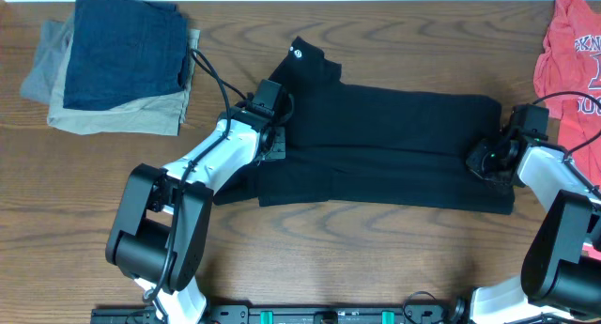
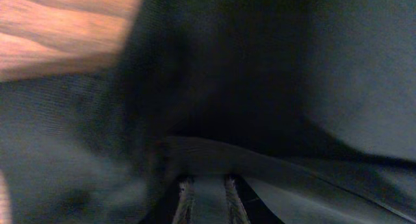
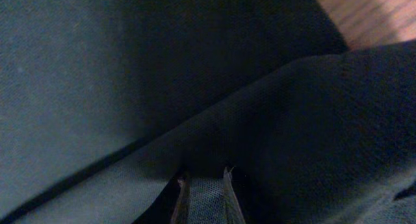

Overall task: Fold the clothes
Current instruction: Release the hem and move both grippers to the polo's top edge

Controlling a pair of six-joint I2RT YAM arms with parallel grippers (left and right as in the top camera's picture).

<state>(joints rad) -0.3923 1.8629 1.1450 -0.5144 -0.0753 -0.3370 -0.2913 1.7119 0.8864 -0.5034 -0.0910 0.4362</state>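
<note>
As viewed from overhead, noted black shirt (image 1: 394, 150) lying flat across centre of table (image 1: 376, 258), folded into a long band running left to right, collar end with small white label (image 1: 294, 52) toward upper middle. Found left gripper (image 1: 274, 136) at left edge of band and right gripper (image 1: 488, 160) at right edge; could not read finger gap from this angle. Logged from overhead only: stack of folded clothes (image 1: 117, 66) at upper left, navy on top of tan and grey; red t-shirt (image 1: 568, 56) at upper right edge. Turning to wrist views, got what overhead lacks: left fingers (image 2: 185, 201) at bottom centre drawn close, with a small gap between them, over black cloth; right fingers (image 3: 227, 195) likewise slightly parted at cloth, weave showing between them. Saw bare wood only at upper left of left wrist view and upper right of right wrist view.
</note>
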